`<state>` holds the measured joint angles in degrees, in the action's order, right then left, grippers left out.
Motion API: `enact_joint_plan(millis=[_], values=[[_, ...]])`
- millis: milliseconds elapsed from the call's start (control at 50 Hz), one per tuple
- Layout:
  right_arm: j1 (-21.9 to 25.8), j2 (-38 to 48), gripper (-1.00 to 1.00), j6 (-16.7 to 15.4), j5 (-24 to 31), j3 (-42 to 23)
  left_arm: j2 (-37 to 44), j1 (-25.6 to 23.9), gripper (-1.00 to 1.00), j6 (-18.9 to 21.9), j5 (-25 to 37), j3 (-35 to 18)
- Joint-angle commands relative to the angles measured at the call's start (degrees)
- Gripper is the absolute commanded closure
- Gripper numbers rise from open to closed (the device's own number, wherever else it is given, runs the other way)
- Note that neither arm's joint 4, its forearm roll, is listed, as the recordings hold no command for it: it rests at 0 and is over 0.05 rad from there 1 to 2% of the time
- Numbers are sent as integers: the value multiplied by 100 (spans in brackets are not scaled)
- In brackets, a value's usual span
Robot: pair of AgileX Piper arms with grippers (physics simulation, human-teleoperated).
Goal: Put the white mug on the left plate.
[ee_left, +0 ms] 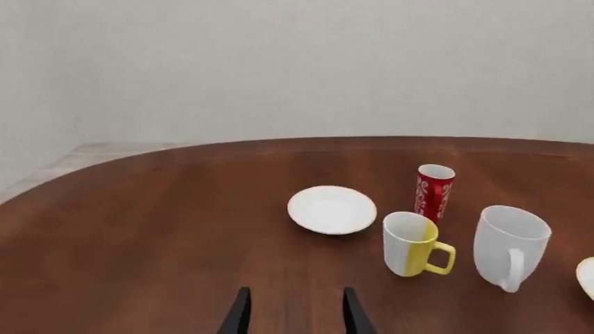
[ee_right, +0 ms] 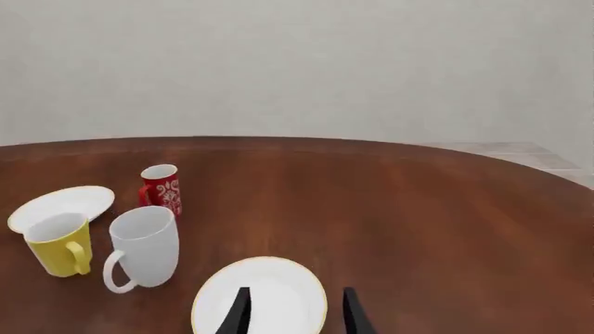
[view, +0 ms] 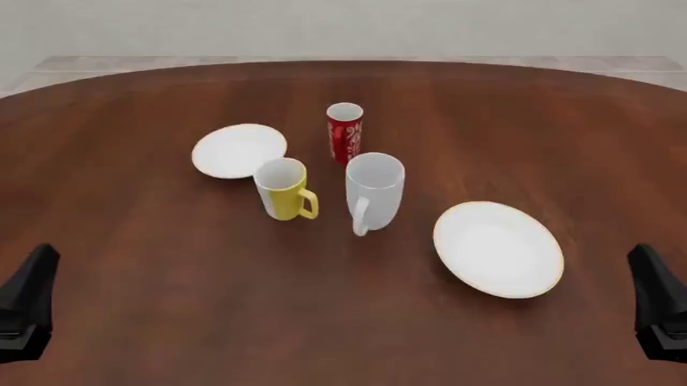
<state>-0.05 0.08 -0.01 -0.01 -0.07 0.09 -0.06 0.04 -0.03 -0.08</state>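
Left wrist view shows the left gripper (ee_left: 292, 313) with fingers parted, holding nothing; the right gripper (ee_right: 295, 313) likewise. White mug (view: 374, 191) stands upright, empty, just right of the yellow mug (view: 283, 187); beyond-left of that sits the bare left plate (view: 238, 149).

Both arms (view: 27, 310) matte black; each wrist shows 2 slim tapered black jaws.

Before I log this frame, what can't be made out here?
- Larger plate: cut off by the left wrist view's edge.
- Left gripper and right gripper: only open fingertips show; frame edges cut the rest.
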Motion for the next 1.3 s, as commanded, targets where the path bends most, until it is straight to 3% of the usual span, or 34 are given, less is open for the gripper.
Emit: enact_joint_plan(millis=[20,280,540,740,860,1300], values=[[-25,12,-100,19,3,-20,41,-40,-100,45,-19,-32],[-22,7,-100,58,0,-14,34,-89,-100,46,35,-75],[-54,-1,-100,109,-16,-9,539,-300,-100,292,13,-519],[-47,2,-100,101,-19,-6,1076,-981,-100,300,274,-1236],[-65,4,-100,106,-22,-7,1415,-1281,-100,504,86,-1285],[-79,24,-100,155,-18,-5,2283,-2230,-100,371,244,-1984]])
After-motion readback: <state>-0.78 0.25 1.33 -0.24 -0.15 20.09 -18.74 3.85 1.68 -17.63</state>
